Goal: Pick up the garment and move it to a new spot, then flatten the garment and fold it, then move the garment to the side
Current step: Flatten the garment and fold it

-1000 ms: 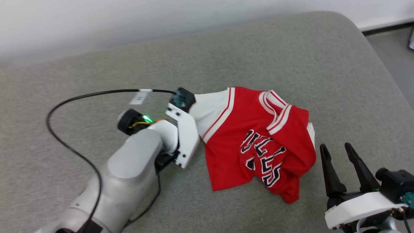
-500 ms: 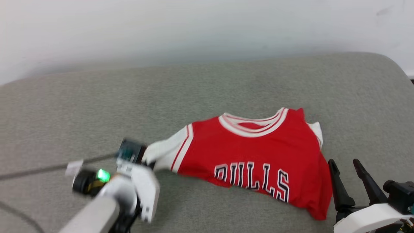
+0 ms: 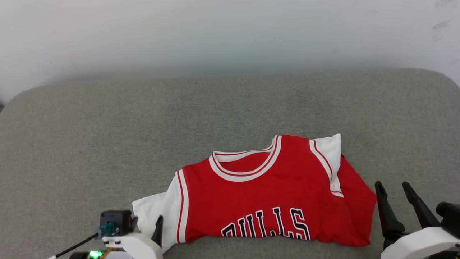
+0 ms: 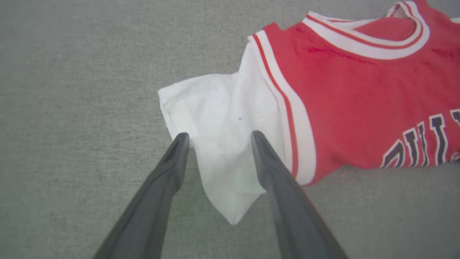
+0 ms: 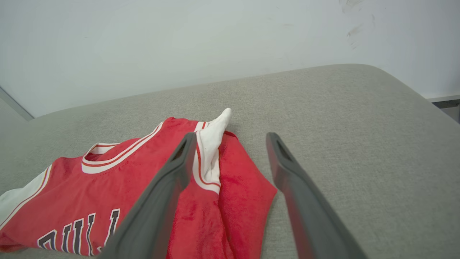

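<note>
The red garment (image 3: 266, 201) lies face up on the grey cushion (image 3: 143, 126), collar away from me, black lettering along its near fold; no number shows. Its white left sleeve (image 4: 222, 144) is spread flat, and my left gripper (image 4: 219, 133) stands open just over it, one finger on each side, holding nothing. That gripper (image 3: 146, 226) sits at the bottom left of the head view. The other white sleeve (image 5: 210, 144) is folded back onto the red body. My right gripper (image 3: 391, 185) is open beside the garment's right edge, apart from the cloth (image 5: 143, 180).
A white wall (image 3: 230, 36) runs close behind the cushion. The cushion's rounded right corner (image 5: 395, 82) drops to a strip of floor (image 5: 449, 104). A black cable (image 3: 72, 248) trails from my left wrist.
The head camera swung, shifting the whole picture. My left gripper pulled the white sleeve leftward and toward me, spreading the crumpled garment, then opened and let go. The right gripper stayed open.
</note>
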Tool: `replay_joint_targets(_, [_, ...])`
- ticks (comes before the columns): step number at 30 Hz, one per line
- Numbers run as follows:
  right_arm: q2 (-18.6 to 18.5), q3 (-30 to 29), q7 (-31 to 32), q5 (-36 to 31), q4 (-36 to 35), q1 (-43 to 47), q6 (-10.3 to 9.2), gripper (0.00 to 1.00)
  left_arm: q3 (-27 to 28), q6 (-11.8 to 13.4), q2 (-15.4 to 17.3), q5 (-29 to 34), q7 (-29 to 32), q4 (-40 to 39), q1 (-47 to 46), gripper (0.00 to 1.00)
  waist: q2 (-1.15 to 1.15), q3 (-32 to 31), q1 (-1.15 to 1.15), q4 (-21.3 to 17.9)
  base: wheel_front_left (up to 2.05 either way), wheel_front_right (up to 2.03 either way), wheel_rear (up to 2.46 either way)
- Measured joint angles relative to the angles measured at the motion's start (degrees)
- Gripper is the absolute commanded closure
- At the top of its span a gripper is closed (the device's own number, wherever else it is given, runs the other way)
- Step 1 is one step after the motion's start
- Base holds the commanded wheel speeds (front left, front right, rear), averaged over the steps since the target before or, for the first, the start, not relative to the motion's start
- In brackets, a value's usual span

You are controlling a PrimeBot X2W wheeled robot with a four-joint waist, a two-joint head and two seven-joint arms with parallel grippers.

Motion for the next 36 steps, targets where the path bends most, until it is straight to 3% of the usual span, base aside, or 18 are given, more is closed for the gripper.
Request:
replay_joint_targets(8, [0.0, -3.61, 4.75, 0.6, 0.2, -0.09, 0.0, 0.0, 2.96, 0.48, -1.12, 6.35, -14.58, -1.71, -5.75, 0.0, 0.0, -1.38, 0.0, 0.11, 0.0, 0.0, 0.0])
replay_joint_targets(13, [-0.26, -6.62, 16.16, 1.8, 3.8, -2.35, 0.0, 0.0, 3.67, 0.34, -2.7, 8.58, -20.82, -2.87, -7.61, 0.0, 0.0, -1.67, 0.0, -0.2, 0.0, 0.0, 0.0])
replay_joint_targets(17, [-3.25, -7.62, 28.74, 3.2, 7.57, -5.74, 0.0, 0.0, 3.66, 0.01, -3.86, 9.94, -22.39, -4.17, -8.98, 0.0, 0.0, -0.64, 0.0, 0.29, 0.0, 0.0, 0.0])
replay_joint_targets(21, [-5.87, -6.35, 37.1, 4.54, 10.36, -9.77, 0.0, 0.0, 3.77, -0.44, -4.39, 11.18, -23.24, -5.71, -10.78, 0.0, 0.0, 1.49, 0.0, 1.35, 0.0, 0.0, 0.0])
replay_joint_targets(33, [-8.0, -0.69, 45.0, 7.46, 22.01, -18.2, 0.0, 0.0, 3.85, -1.37, -5.49, 12.49, -23.91, -5.12, -12.82, 0.0, 0.0, 7.08, 0.0, 4.99, 0.0, 0.0, 0.0])
replay_joint_targets(34, [-8.04, -0.66, 45.41, 7.87, 22.58, -18.45, 0.0, 0.52, 3.92, -1.38, -5.53, 12.49, -23.91, -4.88, -12.82, 0.0, 0.0, 6.95, 0.0, 5.01, 0.0, 0.0, 0.0])
replay_joint_targets(35, [-8.11, -0.41, 45.71, 8.24, 22.84, -18.55, -0.02, 0.88, 3.94, -1.4, -5.56, 12.48, -23.98, -4.66, -12.77, 0.0, 0.0, 6.73, 0.0, 4.99, 0.0, 0.0, 0.0])
replay_joint_targets(36, [-8.15, -0.03, 45.7, 8.55, 22.91, -18.52, -0.07, 1.0, 4.01, -1.48, -5.56, 12.48, -23.98, -4.55, -12.66, 0.0, 0.0, 6.51, 0.0, 4.92, 0.0, 0.0, 0.0])
